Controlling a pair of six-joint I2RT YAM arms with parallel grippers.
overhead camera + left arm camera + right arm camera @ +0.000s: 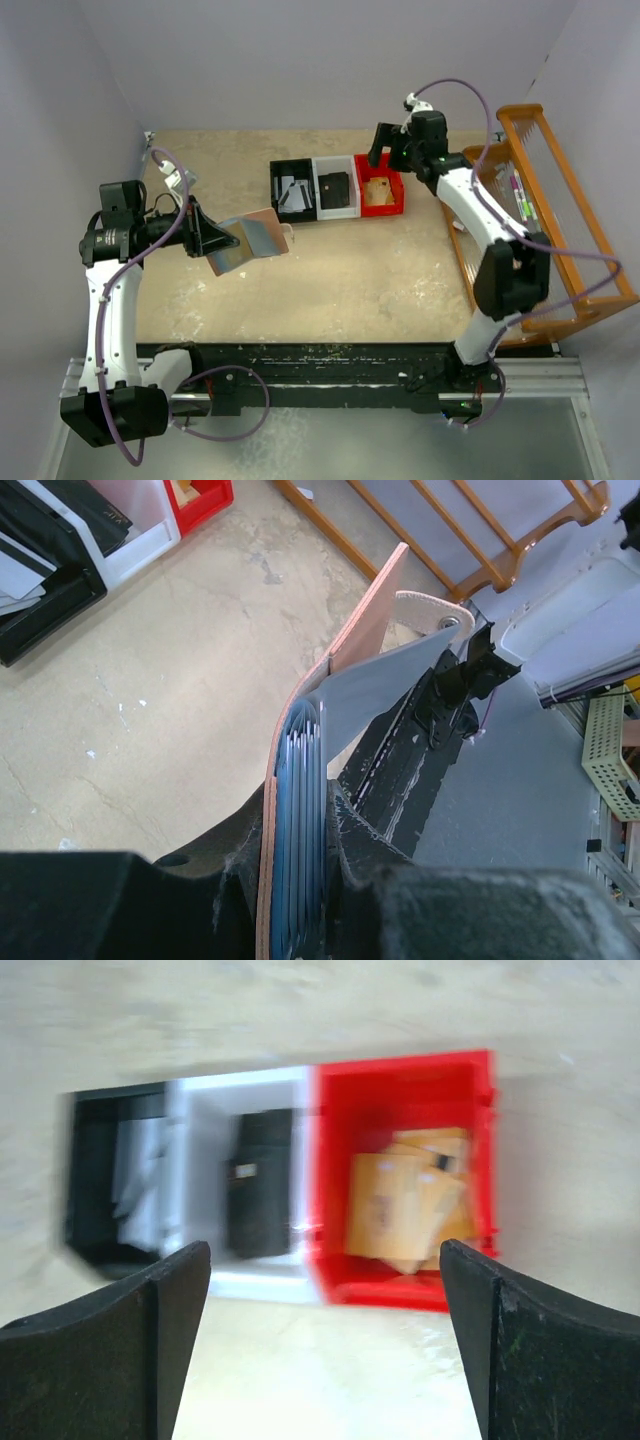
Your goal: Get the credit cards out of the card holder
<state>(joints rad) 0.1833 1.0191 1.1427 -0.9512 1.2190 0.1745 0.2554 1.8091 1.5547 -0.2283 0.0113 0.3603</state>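
Beige, speckled tabletop [340,270] boxed in by pale walls. Left of centre in the overhead view, card holder [255,240] held up off the surface, folded partly open, salmon-pink outside, blue-grey inside, snap tab at the far end. Pinched at its near end by the left gripper [215,242], fingers closed tight on either side of the stacked blue slots in the left wrist view [300,810]. Unclear whether any slots are filled.

Toward upper centre, three small bins in a row. Grey credit cards [293,193] lying loose in the black bin [274,190]. Next, white bin [336,214] with black cards [334,186], then red bin [381,211] with tan-orange cards [378,195].

Above the red bin, right gripper [320,1260] spread wide, holding nothing. Far right, wooden rack [560,200].
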